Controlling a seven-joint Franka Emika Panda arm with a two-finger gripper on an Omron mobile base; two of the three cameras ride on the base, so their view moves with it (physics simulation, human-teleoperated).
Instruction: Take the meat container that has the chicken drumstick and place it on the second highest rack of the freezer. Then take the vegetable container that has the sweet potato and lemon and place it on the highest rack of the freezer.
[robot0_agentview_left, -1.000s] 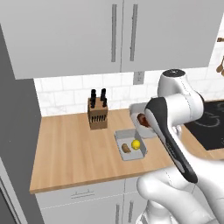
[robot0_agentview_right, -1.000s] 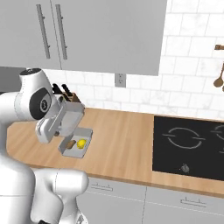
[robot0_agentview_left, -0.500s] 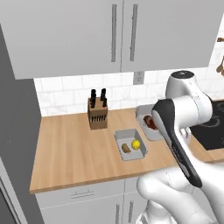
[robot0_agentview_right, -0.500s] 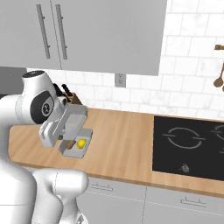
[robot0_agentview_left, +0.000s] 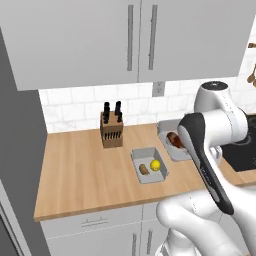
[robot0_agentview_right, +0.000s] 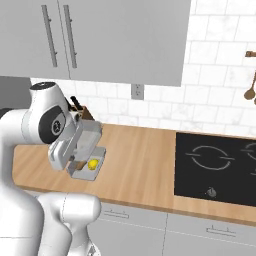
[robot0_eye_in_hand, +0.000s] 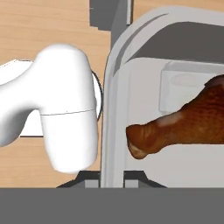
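Observation:
My gripper (robot0_eye_in_hand: 113, 181) is shut on the near rim of the light-grey meat container (robot0_eye_in_hand: 175, 87). The reddish-brown chicken drumstick (robot0_eye_in_hand: 183, 127) lies inside it. The container (robot0_agentview_left: 169, 142) hangs a little above the wooden counter, behind and to the right of the vegetable container (robot0_agentview_left: 149, 166). That one rests on the counter with the yellow lemon (robot0_agentview_left: 156, 165) and the brown sweet potato (robot0_agentview_left: 144, 170) in it. From the right, the held container (robot0_agentview_right: 88, 136) is tilted above the vegetable container (robot0_agentview_right: 89, 169) and its lemon (robot0_agentview_right: 93, 163). The freezer's racks are out of view.
A knife block (robot0_agentview_left: 111, 131) stands at the back of the counter (robot0_agentview_left: 80, 175), left of the containers. A black cooktop (robot0_agentview_right: 220, 167) lies on the right. Wall cabinets (robot0_agentview_left: 125, 40) hang overhead. A tall dark-grey panel (robot0_agentview_left: 15, 165) borders the counter's left end.
The arm has swung a little to the right, carrying the meat container with it. The vegetable container has stayed in place.

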